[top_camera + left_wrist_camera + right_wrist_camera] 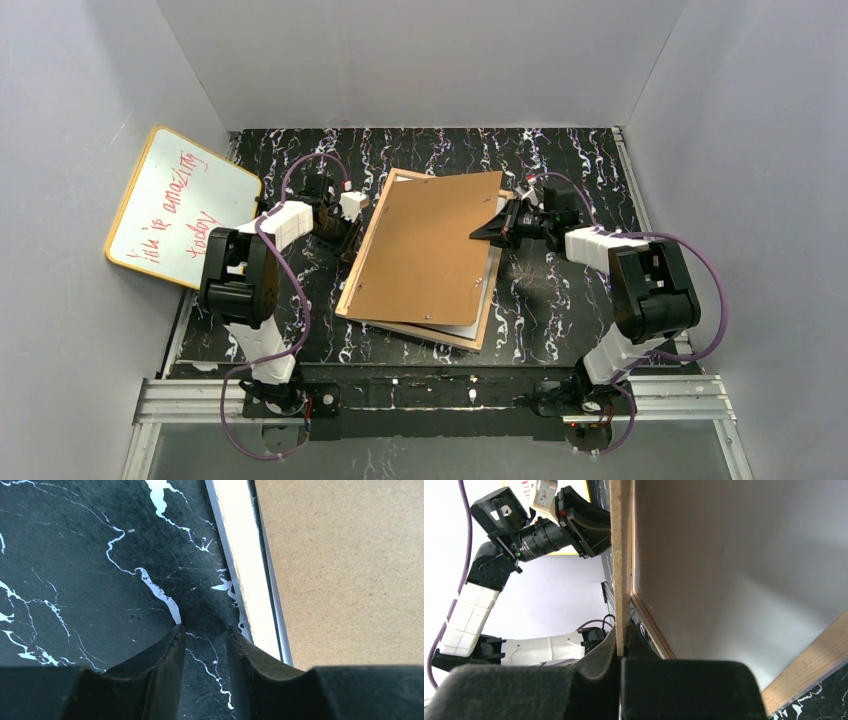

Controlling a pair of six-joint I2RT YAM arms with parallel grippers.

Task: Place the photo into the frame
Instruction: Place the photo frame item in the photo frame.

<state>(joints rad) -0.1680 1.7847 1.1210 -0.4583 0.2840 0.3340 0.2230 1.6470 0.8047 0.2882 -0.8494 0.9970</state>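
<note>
Red handwriting "amazing today" on the whiteboard (185, 205)

1. A brown backing board (425, 245) lies skewed over the frame (486, 322), which rests on the dark marbled desk (560, 300)
2. The right gripper (492, 228) meets the backing board's right edge
3. The left gripper (352, 238) sits just beside the frame's left edge
4. A whiteboard (180, 205) leans at the left wall
</note>
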